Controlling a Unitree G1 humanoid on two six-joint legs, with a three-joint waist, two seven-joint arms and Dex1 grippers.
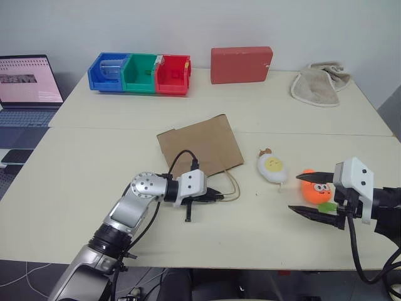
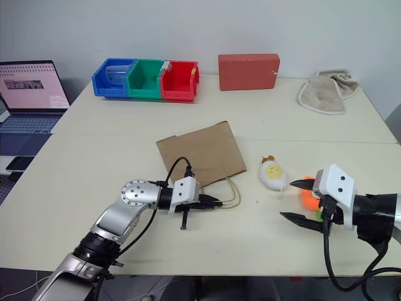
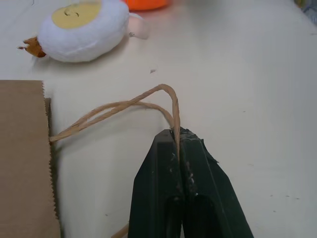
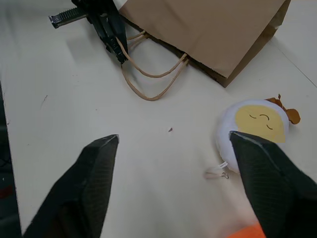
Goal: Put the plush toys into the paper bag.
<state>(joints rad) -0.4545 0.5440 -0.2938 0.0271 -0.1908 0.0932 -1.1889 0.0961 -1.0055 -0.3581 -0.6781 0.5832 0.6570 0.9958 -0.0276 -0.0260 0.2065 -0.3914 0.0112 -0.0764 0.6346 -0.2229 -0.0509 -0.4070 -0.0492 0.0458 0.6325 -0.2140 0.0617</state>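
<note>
The left gripper (image 1: 216,195) was clamped shut on one loop handle (image 3: 148,101) of the paper bag (image 1: 200,145), its black fingers (image 3: 183,193) pressed together with the twine pinched between their tips. The bag lay flat on the table (image 1: 81,182), its body stretching away beyond that gripper toward the far side, with the second handle (image 4: 148,91) curling loose on the tabletop just beside the closed tips.

The right gripper (image 1: 310,194) hovered with its fingers spread apart, holding nothing. The orange carrot toy (image 1: 313,188) sat between and just behind those open fingers; whether it touched them could not be told. The white egg toy (image 1: 272,167) lay on the table near the right gripper, on the side facing the bag, between the two grippers and apart from the bag's mouth. Bare tabletop separated the egg toy from the pinched handle.

Well beyond both grippers, along the far edge of the table, stood a row of three joined bins: blue (image 1: 108,72), green (image 1: 141,73) and red (image 1: 172,75). The blue one held something clear; the contents of the other two could not be made out. A red box (image 1: 241,64) stood next to them, and a beige cloth (image 1: 319,83) lay crumpled at the far corner. A laptop (image 1: 25,88) sat open off the left side.
</note>
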